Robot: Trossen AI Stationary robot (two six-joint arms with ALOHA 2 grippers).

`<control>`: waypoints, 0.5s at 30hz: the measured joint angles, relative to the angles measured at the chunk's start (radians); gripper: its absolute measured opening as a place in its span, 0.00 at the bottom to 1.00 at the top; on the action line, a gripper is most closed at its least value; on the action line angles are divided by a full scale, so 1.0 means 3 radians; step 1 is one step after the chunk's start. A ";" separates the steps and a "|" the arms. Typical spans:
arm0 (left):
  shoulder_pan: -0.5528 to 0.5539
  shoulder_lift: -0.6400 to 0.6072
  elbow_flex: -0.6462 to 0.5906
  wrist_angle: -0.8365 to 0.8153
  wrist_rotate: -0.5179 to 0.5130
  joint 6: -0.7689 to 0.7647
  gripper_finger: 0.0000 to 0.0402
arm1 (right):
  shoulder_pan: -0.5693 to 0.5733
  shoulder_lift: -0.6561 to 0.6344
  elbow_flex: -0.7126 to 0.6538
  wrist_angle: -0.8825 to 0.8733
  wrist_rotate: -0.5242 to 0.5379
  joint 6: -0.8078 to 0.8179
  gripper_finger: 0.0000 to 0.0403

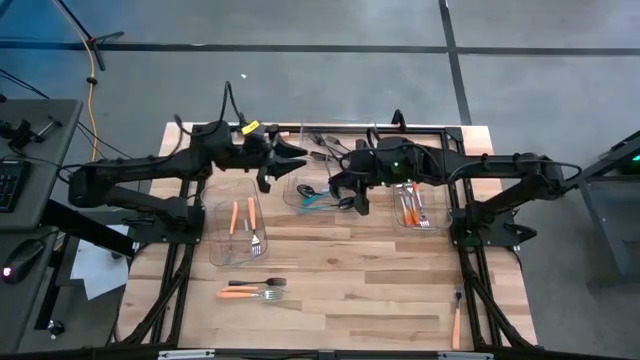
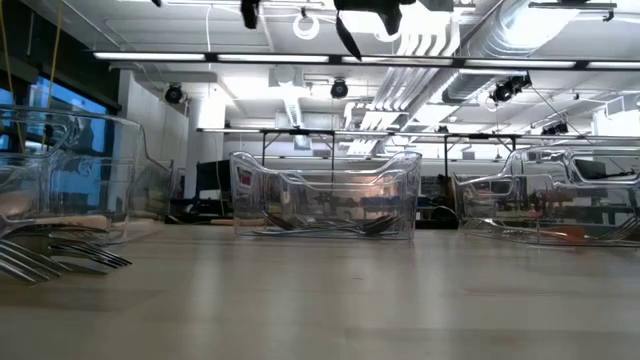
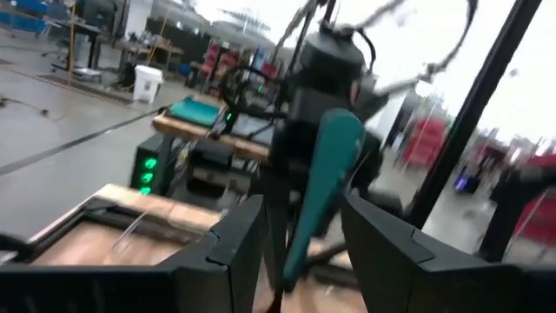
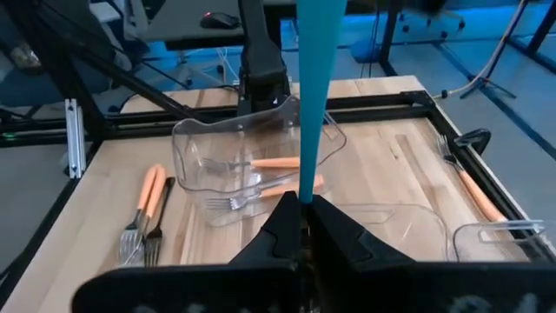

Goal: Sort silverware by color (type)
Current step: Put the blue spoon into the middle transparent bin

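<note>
My right gripper is shut on a teal-handled piece of silverware, held high above the middle of the table. The teal handle reaches toward my left gripper, which is open and level at about the same height. In the left wrist view the handle shows in the gap between the left fingers; I see no touch. Orange-handled forks lie in the left clear bin. Orange and black pieces lie on the bare wood. My right gripper pinches the teal handle's narrow end between its two fingers; the utensil's head is hidden by the fingers. The handle sticks out from between the fingertips, roughly across the fingers. It is lifted clear of the table and the bins.
Three clear bins stand in a row: left, middle, right with orange pieces. Dark silverware lies at the far edge. An orange piece lies by the right rail. Free wood lies toward the near edge.
</note>
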 joint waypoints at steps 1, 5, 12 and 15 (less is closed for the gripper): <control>0.0003 -0.0075 0.0000 -0.0155 0.0001 0.0098 0.36 | -0.0010 0.0000 0.0000 -0.0018 -0.0016 0.0013 0.00; 0.0005 -0.0319 0.0000 -0.0649 -0.0026 0.0388 0.36 | -0.0015 0.0000 0.0000 -0.0055 -0.0019 0.0000 0.00; -0.0012 -0.0405 -0.0193 -0.0603 -0.0045 0.0404 0.36 | -0.0139 0.0041 0.0000 0.0062 -0.0081 -0.0064 0.00; -0.0012 -0.0400 -0.0446 -0.0287 -0.0101 0.0308 0.36 | -0.0198 0.0079 0.0001 0.0061 -0.0116 -0.0059 0.00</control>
